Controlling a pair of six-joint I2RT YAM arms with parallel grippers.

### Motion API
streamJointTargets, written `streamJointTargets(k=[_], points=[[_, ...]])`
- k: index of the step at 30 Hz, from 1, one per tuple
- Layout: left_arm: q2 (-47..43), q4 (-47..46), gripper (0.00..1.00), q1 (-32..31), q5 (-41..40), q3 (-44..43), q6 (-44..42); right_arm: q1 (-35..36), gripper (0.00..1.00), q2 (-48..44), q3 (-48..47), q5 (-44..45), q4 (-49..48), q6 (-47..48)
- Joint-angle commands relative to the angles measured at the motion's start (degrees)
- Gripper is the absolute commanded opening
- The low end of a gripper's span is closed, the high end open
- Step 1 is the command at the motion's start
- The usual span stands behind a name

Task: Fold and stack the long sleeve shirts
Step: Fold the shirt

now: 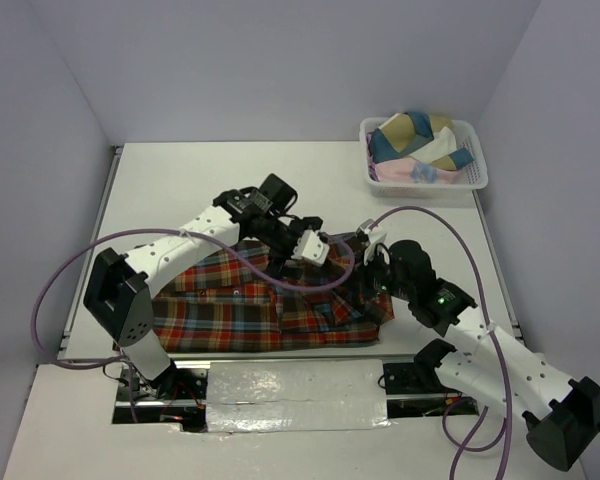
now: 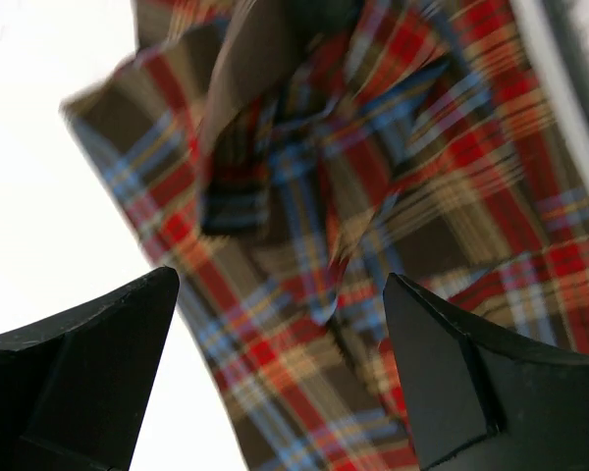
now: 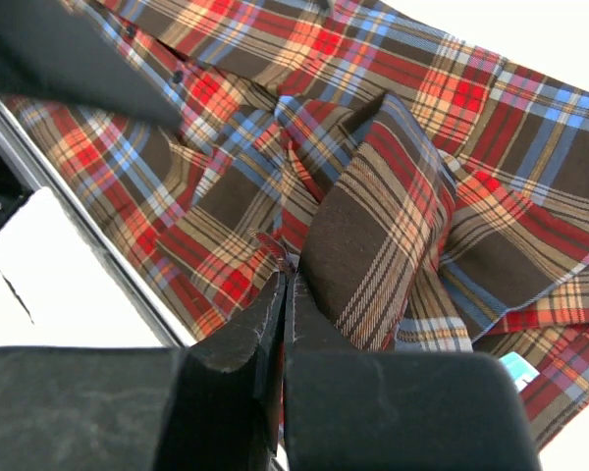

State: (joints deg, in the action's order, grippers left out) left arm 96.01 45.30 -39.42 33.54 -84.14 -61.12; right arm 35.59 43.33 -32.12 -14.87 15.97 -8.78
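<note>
A red-orange, brown and blue plaid long sleeve shirt (image 1: 240, 305) lies spread near the table's front edge, bunched at its right side. My left gripper (image 1: 315, 250) hovers above the shirt's upper right part; in the left wrist view its fingers (image 2: 98, 363) stand wide apart over the plaid cloth (image 2: 304, 245), open and empty. My right gripper (image 1: 372, 262) is at the shirt's right end. In the right wrist view it (image 3: 287, 267) is shut on a thin edge of the plaid cloth (image 3: 373, 226), which folds up beside the fingers.
A white slotted basket (image 1: 423, 155) with other folded cloth stands at the back right. The table's front edge with a foil-covered strip (image 1: 295, 395) lies just below the shirt. Purple cables loop from both arms.
</note>
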Motion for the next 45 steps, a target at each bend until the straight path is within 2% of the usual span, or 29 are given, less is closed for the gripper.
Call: streamJointTargets(k=[1, 2, 8, 12, 19, 23, 24, 25, 27, 28, 30, 32, 33, 36, 39, 42, 44, 45], points=[[-3.98, -6.69, 0.99, -1.71, 3.63, 1.96, -1.21, 1.14, 0.0, -2.55, -0.14, 2.03, -1.64, -1.25], [-3.9, -9.93, 0.99, -2.32, 5.03, 2.83, -0.67, 1.14, 0.0, -2.55, -0.4, 2.39, -1.38, -1.07], [0.67, -14.43, 0.99, -5.14, 4.87, 3.89, -0.84, 1.23, 0.0, -2.81, -0.67, 2.83, -0.76, -0.63], [3.04, -21.11, 0.99, -5.58, 3.82, 4.42, 3.27, 1.32, 0.0, -3.52, -0.58, 3.18, -0.59, -0.45], [7.52, -20.78, 0.99, -6.46, 7.86, 2.05, 3.9, 1.23, 0.0, -2.99, -0.49, 3.01, -1.03, -0.54], [9.02, -25.07, 0.96, -7.07, 6.98, 2.93, 7.94, 1.23, 0.0, -3.34, -0.14, 2.39, -1.82, -0.63], [9.63, -25.69, 0.91, -7.08, 6.98, 2.75, 9.25, 1.23, 0.0, -3.52, -0.22, 2.57, -1.82, -0.63], [9.9, -25.7, 0.71, -7.16, 7.15, 2.4, 9.79, 1.23, 0.0, -3.6, -0.22, 2.57, -1.64, -0.63], [10.25, -25.52, 0.49, -7.16, 7.24, 1.44, 11.02, 1.23, 0.0, -3.78, -0.22, 2.92, -1.47, -0.63], [10.17, -24.39, 0.25, -7.16, 7.15, 1.17, 11.03, 1.23, 0.0, -3.87, -0.31, 2.92, -1.46, -0.63], [9.73, -22.89, 0.0, -7.16, 6.46, -0.31, 11.81, 1.23, 0.0, -3.78, -0.31, 3.27, -1.46, -0.63], [9.38, -17.83, 0.0, -7.16, 4.52, -2.16, 12.87, 1.23, 0.01, -3.78, -1.18, 4.15, -1.29, -0.98], [9.03, -15.27, 0.0, -7.16, 3.91, -5.04, 12.87, 1.23, 0.21, -3.87, -1.71, 4.5, -0.94, -1.24], [7.62, -4.02, 0.0, -7.16, -0.22, -11.38, 14.8, 1.23, 0.54, -4.92, -5.57, 8.79, 3.17, -1.51], [4.56, 7.94, 0.0, -7.51, -2.16, -14.21, 13.14, 0.88, 0.71, -8.43, -8.92, 11.53, 4.68, -1.33], [-0.11, 13.65, 0.0, -10.23, -6.45, -12.11, 12.7, -0.17, 0.76, -11.16, -11.12, 13.37, 4.86, -2.29], [-2.74, 14.81, 0.0, -13.99, -10.49, -10.79, 15.4, -0.35, 0.75, -10.2, -12.44, 14.78, 5.74, -3.09], [-3.36, 15.6, 0.0, -15.15, -11.38, -10.61, 19.68, -0.35, 0.75, -9.41, -13.22, 14.79, 7.4, -3.7]])
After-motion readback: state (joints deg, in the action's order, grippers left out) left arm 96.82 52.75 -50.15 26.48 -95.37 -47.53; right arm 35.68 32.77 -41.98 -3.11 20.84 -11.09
